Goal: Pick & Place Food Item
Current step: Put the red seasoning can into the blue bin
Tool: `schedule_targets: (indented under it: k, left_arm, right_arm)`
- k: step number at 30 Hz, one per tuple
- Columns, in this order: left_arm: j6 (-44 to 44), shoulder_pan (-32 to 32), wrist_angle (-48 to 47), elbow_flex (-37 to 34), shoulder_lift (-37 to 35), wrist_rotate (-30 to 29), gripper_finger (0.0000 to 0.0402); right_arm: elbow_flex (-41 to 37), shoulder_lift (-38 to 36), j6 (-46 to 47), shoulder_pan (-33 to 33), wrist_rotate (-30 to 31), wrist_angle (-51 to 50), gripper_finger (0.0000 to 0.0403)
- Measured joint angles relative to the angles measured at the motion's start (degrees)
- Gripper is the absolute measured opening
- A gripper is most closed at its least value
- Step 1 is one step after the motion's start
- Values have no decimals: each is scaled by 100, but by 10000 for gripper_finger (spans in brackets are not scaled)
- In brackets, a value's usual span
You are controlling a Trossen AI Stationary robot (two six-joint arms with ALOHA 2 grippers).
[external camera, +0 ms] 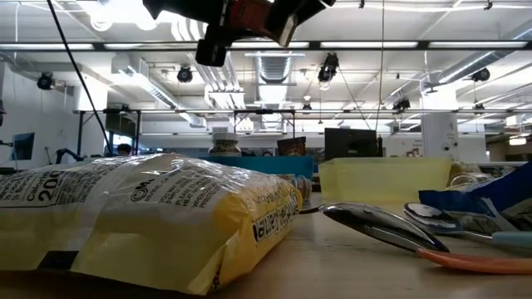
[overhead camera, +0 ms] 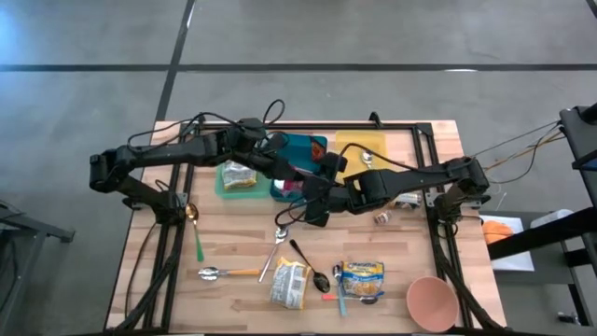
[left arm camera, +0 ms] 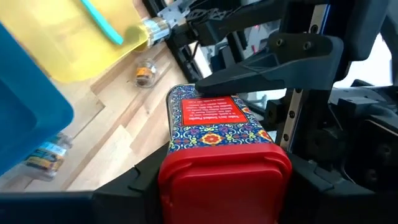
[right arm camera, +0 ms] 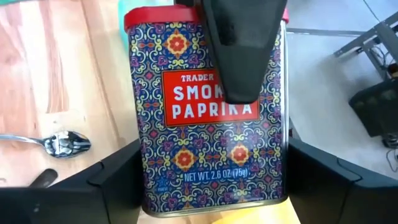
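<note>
The paprika tin (right arm camera: 208,112) hangs above the counter (overhead camera: 233,252) between both tools, its long axis running from the left tool (left arm camera: 224,177), pinching its red-lidded end, to the right tool (right arm camera: 211,168), spread around its base, equally near.

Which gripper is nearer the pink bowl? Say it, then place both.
Right, narrowly. In the high view the right gripper hangs over mid-table, up and left of the bowl. The left gripper meets it there, just beyond, slightly farther from the bowl.
</note>
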Motion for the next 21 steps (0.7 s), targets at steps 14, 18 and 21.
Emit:
schedule_targets:
  k: [14,18,21]
  left_arm:
    - [-83,293,-223,259,-2,86,210]
    - [8,433,-681,459,46,-293,210]
    - [71,578,-1206,598,209,-383,210]
  right_arm:
    - [-9,-359,84,-5,181,-751,373]
    - [-4,-505,445,-9,179,-1159,373]
    - [-6,-579,834,-7,163,-1546,374]
